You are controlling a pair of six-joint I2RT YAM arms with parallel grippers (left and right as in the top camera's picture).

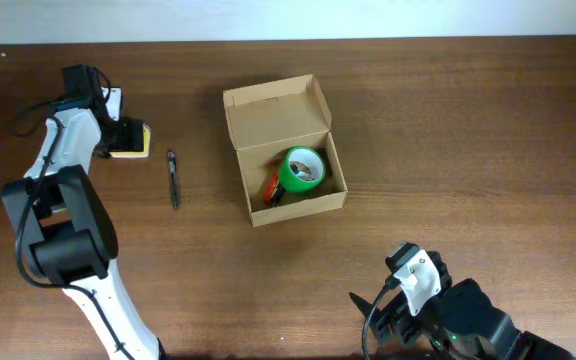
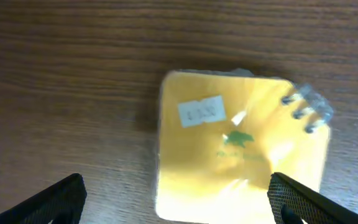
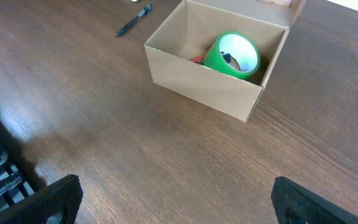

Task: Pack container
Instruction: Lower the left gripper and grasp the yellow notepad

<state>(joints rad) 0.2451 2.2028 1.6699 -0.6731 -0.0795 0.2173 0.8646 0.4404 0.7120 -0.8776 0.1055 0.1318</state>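
Observation:
The tan cardboard container [image 1: 286,150] stands open at the table's middle, its flap lid tilted back; it also shows in the right wrist view [image 3: 213,87]. Inside lie a green tape roll [image 1: 303,170] and a red item [image 1: 269,188]. A yellow pad in clear wrap [image 1: 130,140] lies at the far left. My left gripper [image 2: 176,202] is open right above the pad [image 2: 241,149], one finger beside it and the other over it. My right gripper [image 3: 176,199] is open and empty over bare wood near the front edge.
A black pen [image 1: 173,180] lies between the pad and the container, also in the right wrist view [image 3: 133,20]. The left arm's base [image 1: 63,240] stands at the left; the right arm [image 1: 438,310] sits at the front right.

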